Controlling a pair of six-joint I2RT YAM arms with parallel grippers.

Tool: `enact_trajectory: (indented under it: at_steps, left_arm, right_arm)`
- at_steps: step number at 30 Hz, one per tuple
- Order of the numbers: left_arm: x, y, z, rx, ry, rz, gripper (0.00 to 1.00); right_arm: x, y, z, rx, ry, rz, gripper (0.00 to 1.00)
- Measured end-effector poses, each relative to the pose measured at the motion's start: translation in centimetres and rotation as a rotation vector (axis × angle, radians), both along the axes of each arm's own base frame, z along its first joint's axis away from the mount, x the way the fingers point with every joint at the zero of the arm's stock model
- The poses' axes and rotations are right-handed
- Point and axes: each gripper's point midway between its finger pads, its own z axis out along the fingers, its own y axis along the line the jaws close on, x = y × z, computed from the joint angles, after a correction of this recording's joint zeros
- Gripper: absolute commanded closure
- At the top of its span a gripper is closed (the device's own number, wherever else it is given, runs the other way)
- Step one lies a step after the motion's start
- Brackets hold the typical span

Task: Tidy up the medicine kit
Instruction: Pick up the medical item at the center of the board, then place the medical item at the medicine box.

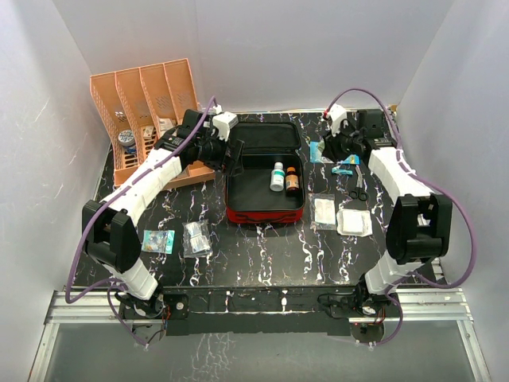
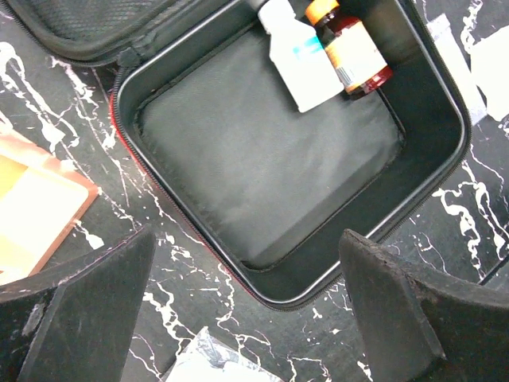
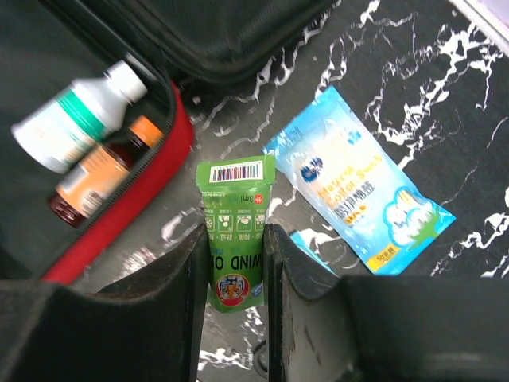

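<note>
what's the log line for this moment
left gripper: open above kit | right gripper: shut on green box, beside kit | kit: open, white bottle and brown bottle inside

- A black table top (image 1: 262,255) with white marble-style veining is seen across the middle of the top view. The same pattern is picked up in both wrist views.
- It's boxed in on three sides by plain white panels: a left wall (image 1: 40,119), a back wall (image 1: 278,48) and a right wall (image 1: 469,95).
- A silver metal rail (image 1: 254,306) is run along the near edge, and a dull grey surface (image 1: 238,354) is seen below it.
- Light is spread pretty evenly, and only soft shadows are thrown on the walls.
</note>
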Motion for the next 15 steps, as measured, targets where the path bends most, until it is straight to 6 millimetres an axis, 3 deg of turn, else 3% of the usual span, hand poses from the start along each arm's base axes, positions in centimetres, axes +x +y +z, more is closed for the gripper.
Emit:
enact_trajectory:
  at_steps: [9, 15]
  left_arm:
    - [1.5, 1.3, 0.0, 0.027, -0.023, 0.109, 0.01]
    - [2.1, 2.2, 0.0, 0.041, -0.03, 0.156, 0.01]
  right_arm:
    - [-1.4, 6.4, 4.1, 0.116, -0.029, -0.05, 0.84]
    - [-2.7, 11.5, 5.0, 0.174, -0.017, -0.056, 0.85]
